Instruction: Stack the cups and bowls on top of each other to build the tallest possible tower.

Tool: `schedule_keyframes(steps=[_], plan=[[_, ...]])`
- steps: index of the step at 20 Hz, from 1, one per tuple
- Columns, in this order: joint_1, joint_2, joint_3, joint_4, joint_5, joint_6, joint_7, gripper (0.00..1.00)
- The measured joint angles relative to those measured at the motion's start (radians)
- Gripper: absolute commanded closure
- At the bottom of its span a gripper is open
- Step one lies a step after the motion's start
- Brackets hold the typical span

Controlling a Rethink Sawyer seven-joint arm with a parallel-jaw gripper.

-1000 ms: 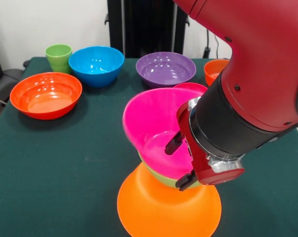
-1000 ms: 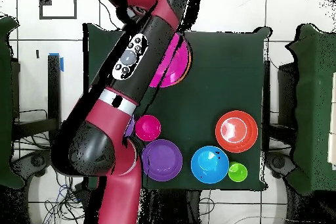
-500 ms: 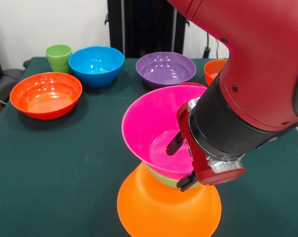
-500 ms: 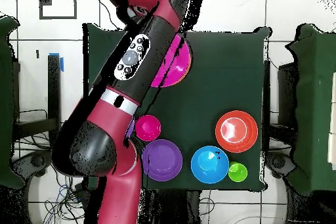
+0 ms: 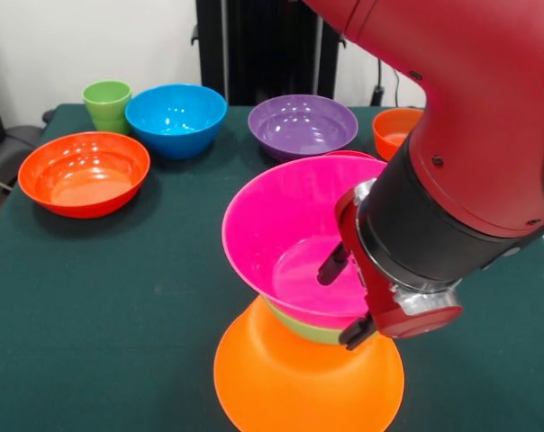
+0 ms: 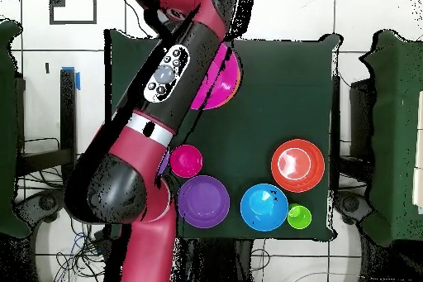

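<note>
Front view: the tower (image 5: 310, 360) stands at the near edge of the table (image 5: 119, 297), right of centre. Its base is an upturned orange bowl (image 5: 299, 382); a green bowl (image 5: 312, 330) sits on it, and a large pink bowl (image 5: 290, 238) rests upright in the green one. The gripper (image 5: 344, 301) straddles the pink bowl's right wall, one dark finger inside the basin and one below the rim outside. Whether it is clamped on the wall or parted, I cannot tell.

Unstacked items: an orange-red bowl (image 5: 83, 171) far left, a green cup (image 5: 107, 103) and blue bowl (image 5: 176, 117) beyond it, a purple bowl (image 5: 303, 124) at far centre, and a small orange bowl (image 5: 394, 128) partly hidden behind the arm.

Risk, as judged: the pink bowl overhangs the narrower green one. A sideways withdrawal could let a finger catch the wall and tip or drag the bowl off, and the rounded base might slide.

No brand, label or legible writing is visible on any item.
</note>
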Motion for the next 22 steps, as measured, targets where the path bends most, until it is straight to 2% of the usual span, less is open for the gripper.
schedule_keyframes(steps=[11,22], plan=[[0.060,0.049,0.055,0.027,-0.003,-0.120,0.014,0.00],[0.075,0.057,0.056,0.045,-0.011,-0.139,0.022,0.00]])
